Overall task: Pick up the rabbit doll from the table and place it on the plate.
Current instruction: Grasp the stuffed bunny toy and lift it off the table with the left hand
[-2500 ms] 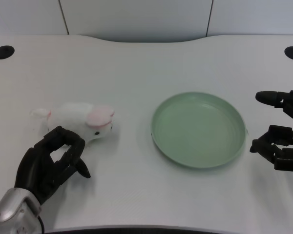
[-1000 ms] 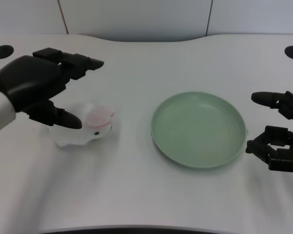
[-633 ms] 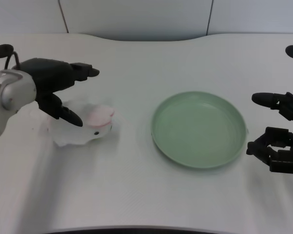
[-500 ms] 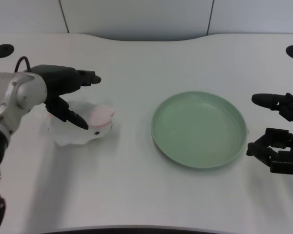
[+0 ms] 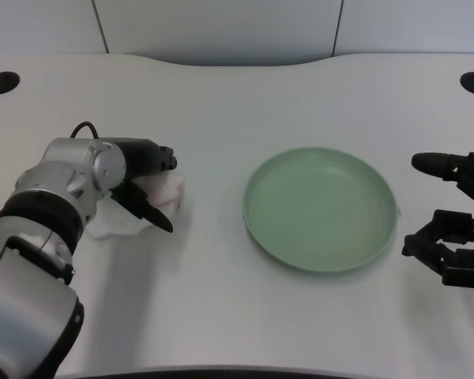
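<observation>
White tabletop runs across the scene, with the rabbit doll point(image 5: 159, 192) lying left of the green plate point(image 5: 321, 208) and well apart from it. The left hand point(image 5: 142, 181) lies over the doll, fingers spread either side of its body, though whether they actually grip it I cannot tell. Being plush, the doll probably is light and squashy, best taken around its plump middle.

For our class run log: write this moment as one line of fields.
stage: grasping | left hand: fingers around rabbit doll, doll on table | plate: empty, right of doll
</observation>
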